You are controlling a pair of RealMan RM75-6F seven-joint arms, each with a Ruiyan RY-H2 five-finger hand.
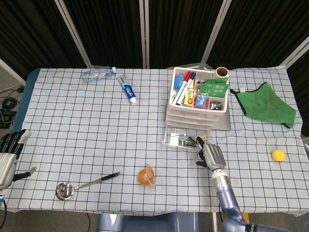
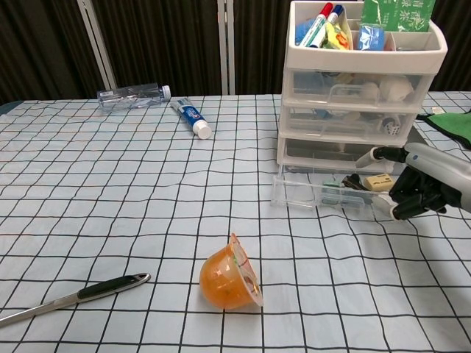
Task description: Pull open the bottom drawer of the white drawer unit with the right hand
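Bottom drawer (image 2: 324, 193) of the white drawer unit (image 2: 364, 81) sits partly out, just left of our right hand (image 2: 421, 193), whose fingers have opened at its front corner. We're mid-pull; next we judge a straight draw toward us.

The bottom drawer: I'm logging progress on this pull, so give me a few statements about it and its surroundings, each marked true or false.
1. The bottom drawer sticks out from the white drawer unit. True.
2. The right hand is at the drawer's right front corner. True.
3. The drawer is empty. False: small items lie inside.
4. The orange cup stands upright. False: it lies tipped on its side.
5. The left hand holds the ladle. False: it is apart from the ladle, at the table's left edge.
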